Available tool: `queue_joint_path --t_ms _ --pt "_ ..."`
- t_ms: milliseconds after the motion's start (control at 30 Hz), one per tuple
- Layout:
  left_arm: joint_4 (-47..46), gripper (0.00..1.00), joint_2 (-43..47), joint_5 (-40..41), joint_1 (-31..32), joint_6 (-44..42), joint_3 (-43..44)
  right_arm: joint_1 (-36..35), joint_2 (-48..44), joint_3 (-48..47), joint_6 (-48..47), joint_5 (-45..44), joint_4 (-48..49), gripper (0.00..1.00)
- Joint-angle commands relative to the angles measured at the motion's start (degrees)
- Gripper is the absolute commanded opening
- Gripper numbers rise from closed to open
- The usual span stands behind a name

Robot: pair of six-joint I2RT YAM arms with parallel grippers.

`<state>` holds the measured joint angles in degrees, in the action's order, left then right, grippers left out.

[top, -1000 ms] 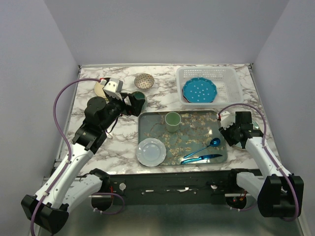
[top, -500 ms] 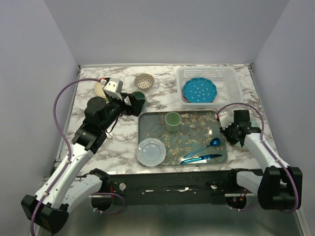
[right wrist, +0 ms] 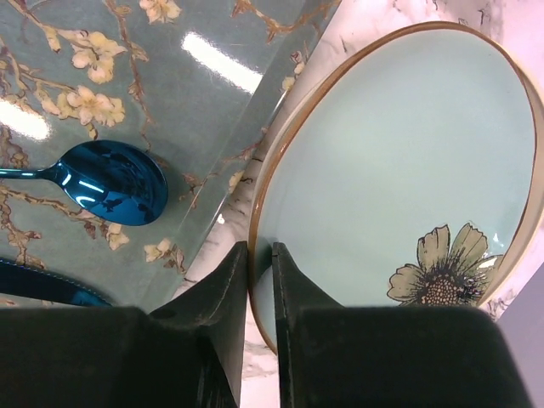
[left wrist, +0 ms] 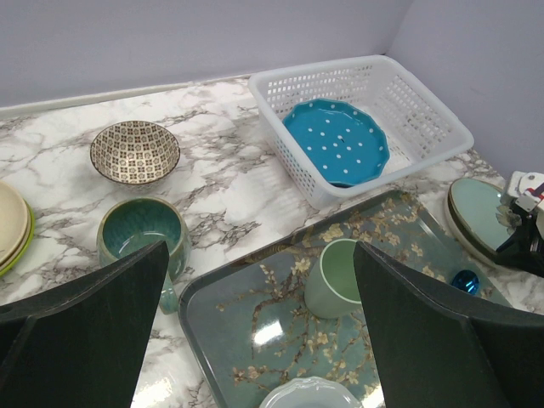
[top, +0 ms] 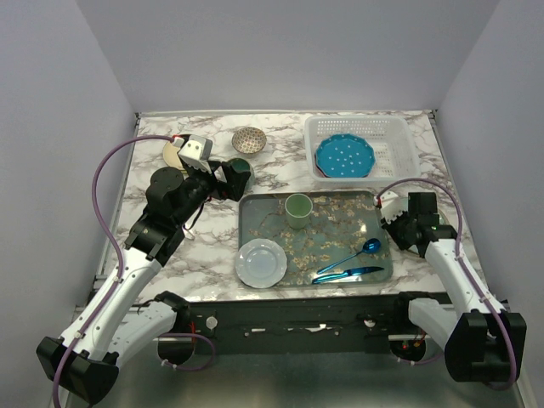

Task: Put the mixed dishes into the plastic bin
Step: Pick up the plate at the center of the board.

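My right gripper is shut on the brown rim of a pale blue plate with a painted flower, to the right of the tray; its edge lies beside the tray's lip. From above, that gripper hides most of the plate. The white plastic bin stands at the back right, holding a teal dotted plate. My left gripper hangs open over the table's left part, next to a dark teal mug. Behind it sit a speckled bowl and stacked cream and lime plates.
A grey blossom-patterned tray fills the front centre. On it are a light green cup, a pale scalloped plate, a blue spoon and a blue knife. Walls close in on three sides.
The right gripper's jaws have closed onto the flowered plate's rim and the arm has shifted slightly. The left arm has stayed still and open.
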<state>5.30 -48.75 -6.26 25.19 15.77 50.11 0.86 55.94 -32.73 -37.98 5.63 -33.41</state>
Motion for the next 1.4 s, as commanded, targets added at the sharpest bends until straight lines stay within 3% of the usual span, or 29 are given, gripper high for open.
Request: queue_joint_path --t_ms 0,167,333,533,700,1000,1367 --pt "-1.34 0.99 0.32 -1.3 -0.23 0.14 0.08 -0.07 -0.92 -2.42 -0.69 2.9 -1.39 0.0" --pt "-1.78 0.99 0.15 -2.35 -0.23 0.66 -0.1 -0.07 -3.73 -2.86 -1.04 2.9 -1.57 0.0" --pt "-6.33 0.99 -2.39 -11.12 -0.23 5.22 -1.32 -0.07 -8.65 -4.44 -2.19 3.16 -3.06 0.0" --pt "-16.53 0.99 -8.63 -26.23 -0.32 21.74 -1.68 -0.07 -12.08 -6.73 -3.86 4.57 -5.17 0.0" --pt "-22.34 0.99 -15.92 -31.09 0.47 36.5 -0.19 -0.07 -13.93 -7.44 -5.35 4.83 -5.97 0.0" --pt "-23.49 0.99 -28.23 -22.74 14.34 50.93 6.75 -0.07 -19.11 -8.66 -6.32 6.59 -6.76 0.0" --pt "-25.6 0.98 -44.74 -19.49 23.14 62.71 14.84 -0.07 -22.98 -11.13 -6.32 9.66 -7.72 0.0"
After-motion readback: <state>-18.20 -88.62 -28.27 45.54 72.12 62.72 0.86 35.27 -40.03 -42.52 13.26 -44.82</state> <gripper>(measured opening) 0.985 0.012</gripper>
